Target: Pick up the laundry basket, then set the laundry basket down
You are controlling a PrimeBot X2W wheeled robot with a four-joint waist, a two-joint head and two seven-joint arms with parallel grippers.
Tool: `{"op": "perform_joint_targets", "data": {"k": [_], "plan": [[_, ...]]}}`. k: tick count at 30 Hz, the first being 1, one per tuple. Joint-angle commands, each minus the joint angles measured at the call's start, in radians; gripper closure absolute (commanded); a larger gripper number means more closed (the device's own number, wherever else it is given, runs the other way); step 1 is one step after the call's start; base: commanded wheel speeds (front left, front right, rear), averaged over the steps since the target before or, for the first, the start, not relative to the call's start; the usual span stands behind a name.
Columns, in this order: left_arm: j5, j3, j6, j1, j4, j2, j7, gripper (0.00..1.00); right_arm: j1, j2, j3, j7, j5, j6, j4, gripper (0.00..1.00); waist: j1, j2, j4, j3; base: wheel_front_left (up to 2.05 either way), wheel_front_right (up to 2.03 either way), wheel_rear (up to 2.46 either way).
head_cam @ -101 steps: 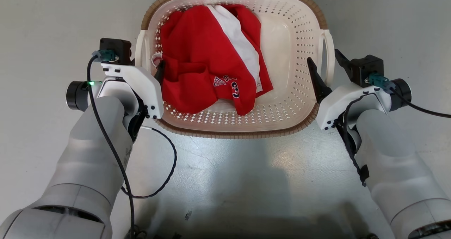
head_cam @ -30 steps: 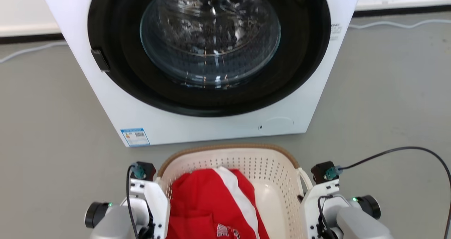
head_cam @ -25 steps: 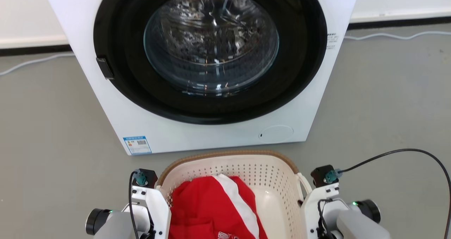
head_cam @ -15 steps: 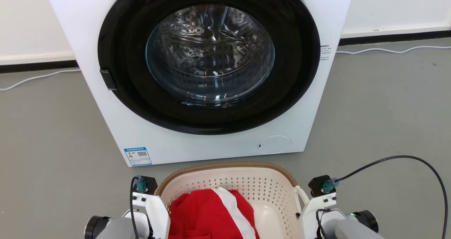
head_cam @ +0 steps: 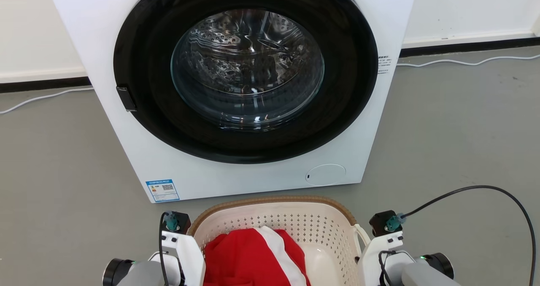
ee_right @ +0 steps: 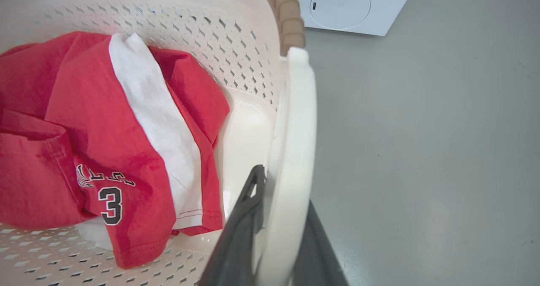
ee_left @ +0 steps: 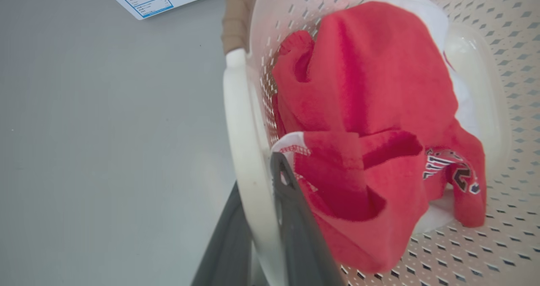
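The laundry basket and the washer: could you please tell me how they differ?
The laundry basket is cream, perforated and brown-rimmed; the washer is smooth white with a round black door. The basket is much smaller than the washer. The basket is open-topped, holding a red and white garment; the washer's glass door looks shut. Both have pale bodies.

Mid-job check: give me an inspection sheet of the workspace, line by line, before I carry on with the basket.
Surface: smooth grey floor.
Job's things: laundry basket directly in front of the washing machine, red and white shirt inside; cannot tell if it is off the floor.
Clutter: nothing seen.
Grippers: left gripper closed on the left handle, one finger each side; right gripper likewise on the right handle.
Cables: black cable loops from the right wrist; white cable lies on the floor by the wall.
Surroundings: washing machine door shut; white wall behind.
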Motion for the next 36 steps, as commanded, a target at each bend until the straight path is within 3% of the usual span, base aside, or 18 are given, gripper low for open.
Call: {"op": "perform_joint_targets", "data": {"k": [1,36], "plan": [[0.000,0.011,-0.006,-0.027,-0.014,0.030,-0.007,1.00,-0.023,0.007,0.025,-0.012,-0.001,0.009,-0.013,1.00,0.0001,-0.0001,0.001,0.001,0.00,0.00,0.00],[-0.044,-0.058,-0.006,-0.056,-0.013,0.050,-0.002,1.00,-0.059,0.007,0.083,-0.043,0.064,0.009,0.006,1.00,0.0001,-0.0001,0.001,0.032,0.00,0.00,0.00]]}}
